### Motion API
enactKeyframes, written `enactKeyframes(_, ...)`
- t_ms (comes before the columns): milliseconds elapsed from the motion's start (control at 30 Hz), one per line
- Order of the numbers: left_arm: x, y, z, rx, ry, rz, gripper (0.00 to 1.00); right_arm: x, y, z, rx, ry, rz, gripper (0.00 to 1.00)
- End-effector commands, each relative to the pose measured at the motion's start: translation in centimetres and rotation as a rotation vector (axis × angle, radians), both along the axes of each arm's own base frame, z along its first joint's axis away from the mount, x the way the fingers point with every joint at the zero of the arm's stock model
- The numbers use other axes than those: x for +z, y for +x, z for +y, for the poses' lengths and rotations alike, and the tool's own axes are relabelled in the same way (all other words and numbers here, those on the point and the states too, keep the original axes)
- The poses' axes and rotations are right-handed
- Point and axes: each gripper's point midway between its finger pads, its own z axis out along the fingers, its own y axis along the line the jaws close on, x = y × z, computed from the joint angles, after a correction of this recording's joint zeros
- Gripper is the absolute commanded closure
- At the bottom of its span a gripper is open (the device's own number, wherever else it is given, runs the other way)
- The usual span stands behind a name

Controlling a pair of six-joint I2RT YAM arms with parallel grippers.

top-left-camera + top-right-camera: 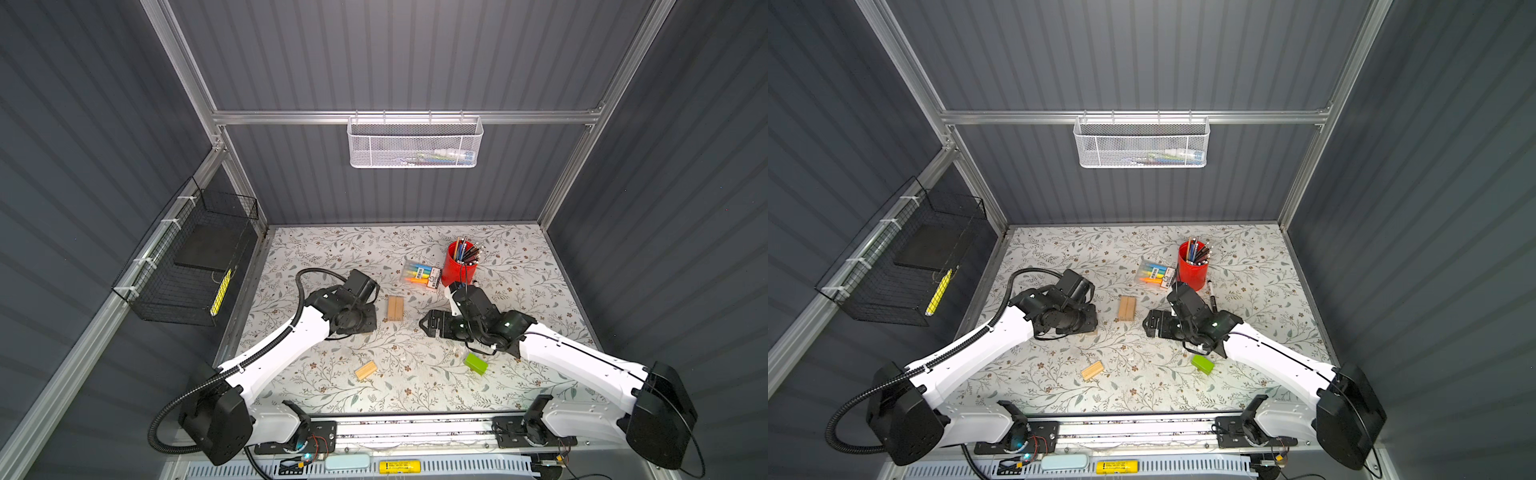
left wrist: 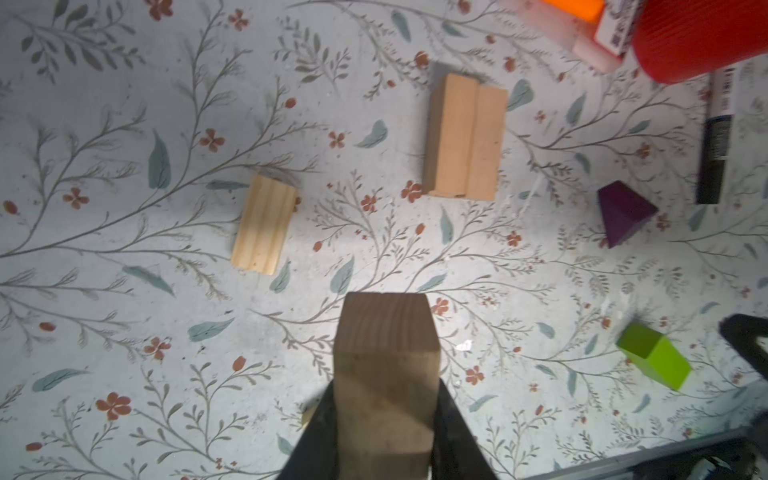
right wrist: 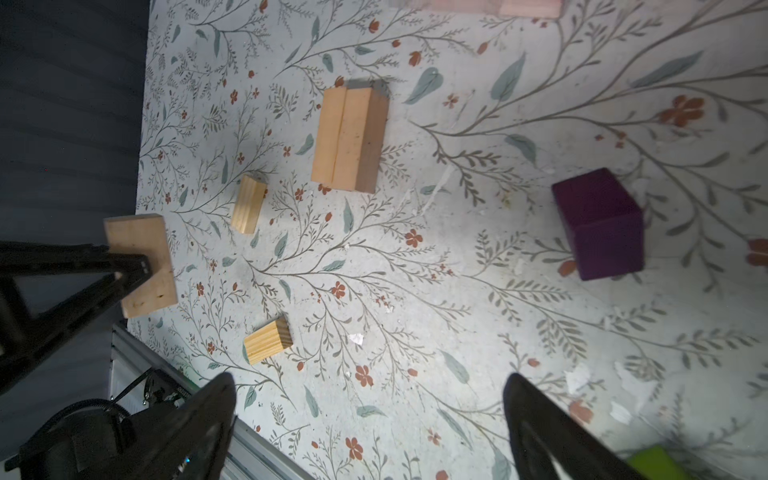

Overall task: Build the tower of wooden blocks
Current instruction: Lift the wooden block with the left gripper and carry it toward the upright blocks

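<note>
Inside the left pincer [image 2: 386, 388]: tan block [image 2: 386, 332] clamped | right pincer [image 3: 370, 380] spread, purple block [image 3: 598, 224] apart.

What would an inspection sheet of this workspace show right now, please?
Surface: floral tabletop, scuffed, with white flecks.
Job's things: tan pair side by side, touching; two loose tan blocks, green block and purple block lying apart.
Clutter: red pencil cup, highlighter pack, black marker beside the cup.
Grippers: left gripper shut on a tan block; right gripper open, empty.
Cables: black conduit along the left arm.
Surroundings: white mesh basket at the rear; black wire basket at the left.
</note>
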Motion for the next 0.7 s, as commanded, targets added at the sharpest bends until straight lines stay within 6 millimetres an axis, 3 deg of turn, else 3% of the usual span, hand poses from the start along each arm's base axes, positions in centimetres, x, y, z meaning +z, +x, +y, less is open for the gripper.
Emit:
enactKeyframes(0,0.6,0.7,-2.5,-0.044,-0.023,0.013,0.98,-0.8,-0.1,-1.6,-0.042,-0.024,0.026,0.01)
enactKeyframes(367,-2.2,4.7,-8.1,-0.167,0.085,0.039,1.0,-1.8,0.1,-3.9,-0.109,-0.028,0.077,0.01)
enactKeyframes(667,-4.7,8.0,-8.8,-0.155,0.217,0.034,1.0,-2.5,0.1,-4.3,-0.122,-0.005,0.107,0.01)
